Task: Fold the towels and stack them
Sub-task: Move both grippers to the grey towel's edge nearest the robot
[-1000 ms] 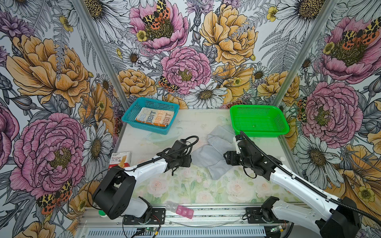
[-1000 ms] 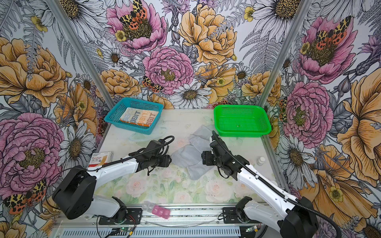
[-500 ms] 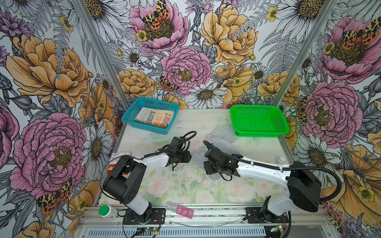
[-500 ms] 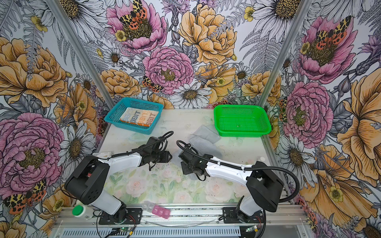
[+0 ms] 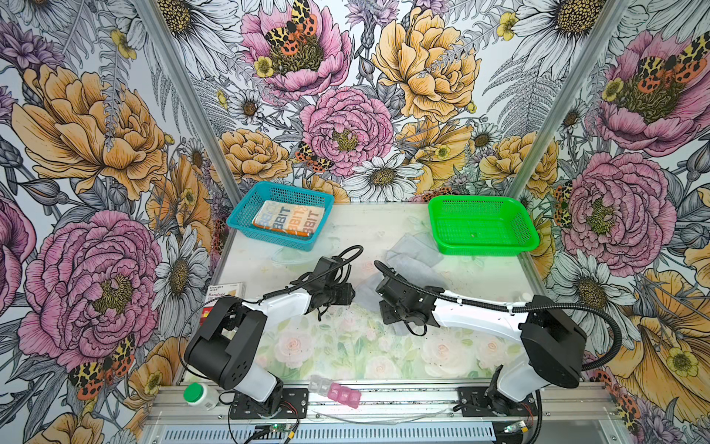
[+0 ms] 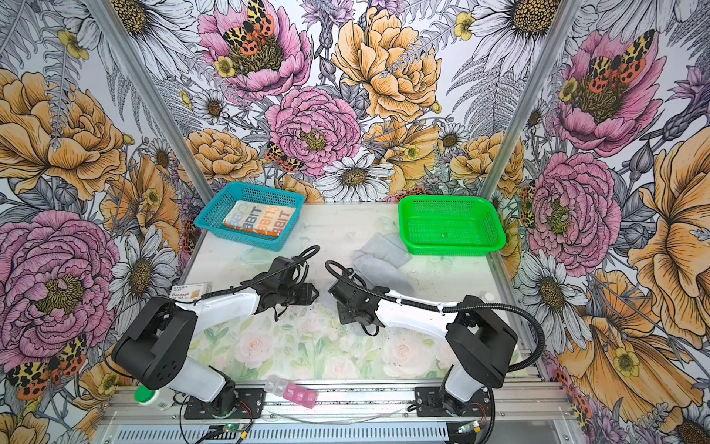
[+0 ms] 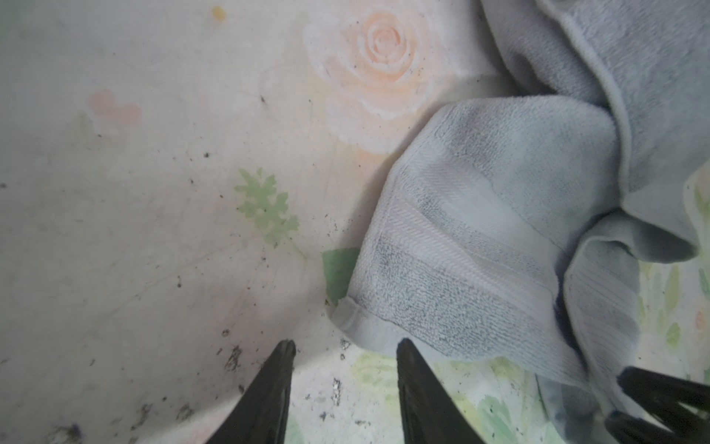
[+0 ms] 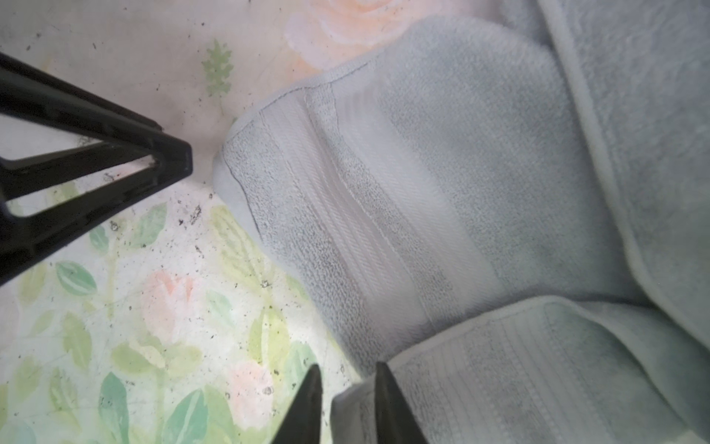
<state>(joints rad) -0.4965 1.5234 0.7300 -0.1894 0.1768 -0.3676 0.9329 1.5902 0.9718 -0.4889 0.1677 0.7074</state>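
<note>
Right fingers open around grey towel

Blind spots on my screens
My right arm hides much of the grey towel in both top views; the right pincer runs off the wrist view's edge.
</note>
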